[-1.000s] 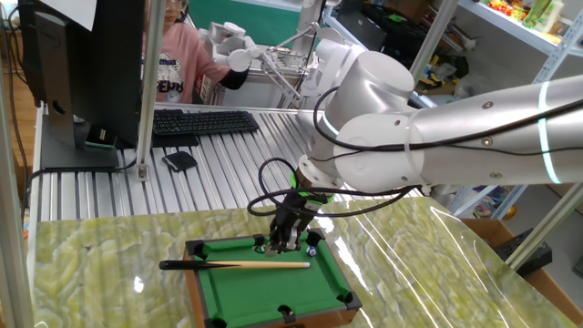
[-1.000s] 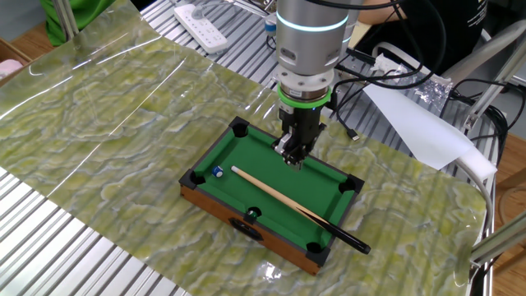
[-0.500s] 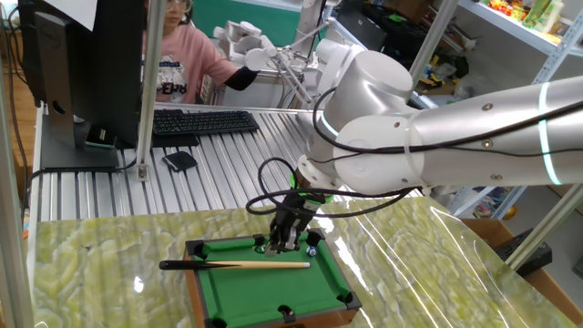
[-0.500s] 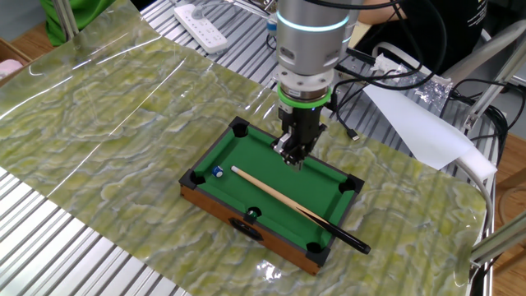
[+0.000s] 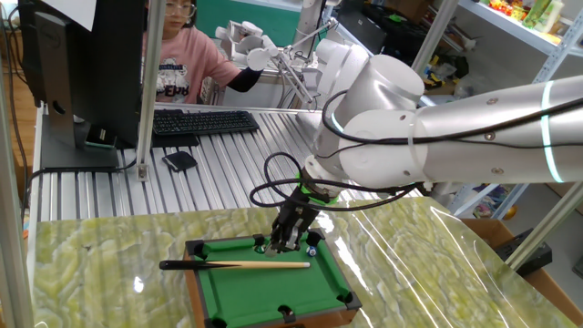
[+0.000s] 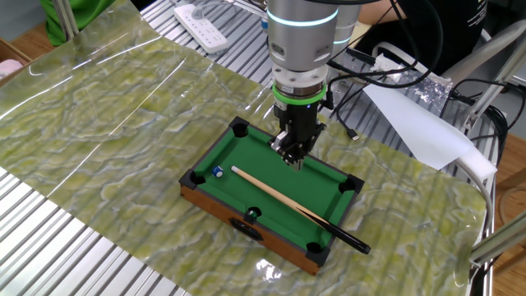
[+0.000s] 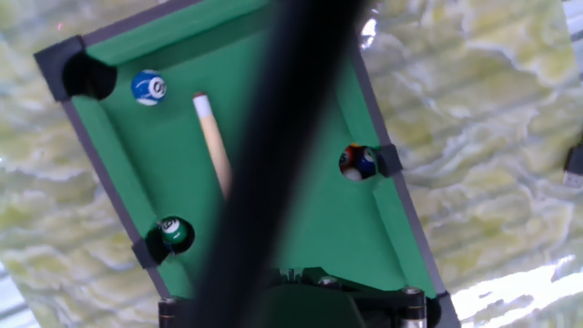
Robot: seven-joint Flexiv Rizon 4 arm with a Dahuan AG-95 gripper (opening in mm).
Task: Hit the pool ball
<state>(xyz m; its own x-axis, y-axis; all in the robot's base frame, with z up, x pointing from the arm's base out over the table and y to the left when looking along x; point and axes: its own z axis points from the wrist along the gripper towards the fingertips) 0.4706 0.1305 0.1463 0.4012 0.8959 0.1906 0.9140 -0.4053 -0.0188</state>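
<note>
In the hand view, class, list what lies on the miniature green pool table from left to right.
Blue-and-white pool ball → green ball in a side pocket → tan wooden cue stick → red and blue balls in the opposite side pocket.

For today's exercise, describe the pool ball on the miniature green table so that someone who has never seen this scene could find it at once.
Start at the miniature pool table on the marbled mat. Go to the corner pocket nearest the cue stick's pale tip; the pool ball lies on the felt beside it. It is blue and white, and unlike the green ball sunk in a side pocket, it sits in the open.
</note>
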